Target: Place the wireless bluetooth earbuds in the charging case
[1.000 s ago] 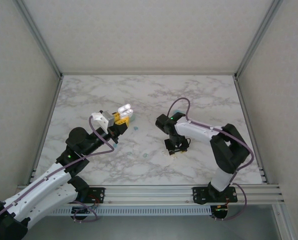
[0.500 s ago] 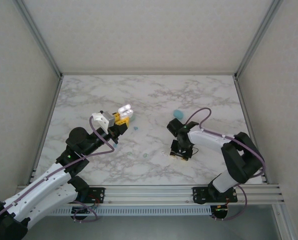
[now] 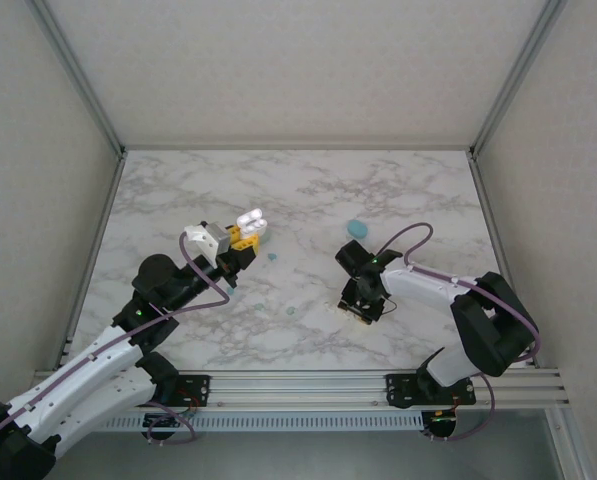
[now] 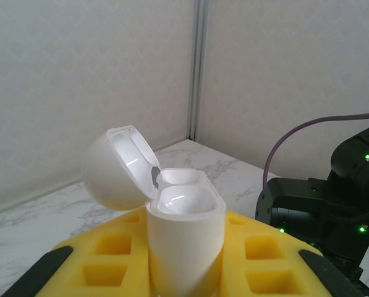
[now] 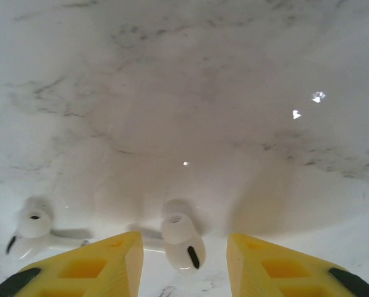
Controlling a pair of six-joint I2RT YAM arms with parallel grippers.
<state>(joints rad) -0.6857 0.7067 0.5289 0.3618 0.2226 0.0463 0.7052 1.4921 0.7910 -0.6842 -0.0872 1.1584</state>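
Between R fingers (image 3: 358,311): white earbud (image 5: 182,242) flat on worktop (image 5: 190,93), stem sideways to the left in the wrist view, bulb end to the right; a gap each side, touching neither yellow pad.
R fingers, state: released, spread apart, tips down low at the worktop, gripping nothing.
Outside R fingers: 2nd earbud (image 5: 34,224), also white, lying just beyond the pad on the left of the wrist view, apart from the 1st; stem runs sideways twd that pad.
Between L fingers (image 3: 240,238): white case (image 4: 185,229), upright, lower body sunk betw the yellow pads, top sticking out past the tips.
L fingers, state: clenched on the case.
Lid (image 4: 117,168): hinged open, tipped back to the left of the case body in the wrist view; glossy white inside, as is the case top.
Beyond L fingers: R arm (image 4: 320,210), dark housing w/ green lights, purple cable arcing over it.
Beyond R fingers: teal case (image 3: 356,228), oval, on the worktop, apart from the tips.
Teal bits: one (image 3: 273,257) just right of L fingers; two more (image 3: 259,306) (image 3: 291,311) betw the two sets of fingers, nearer the arm bases. Too small to tell shape.
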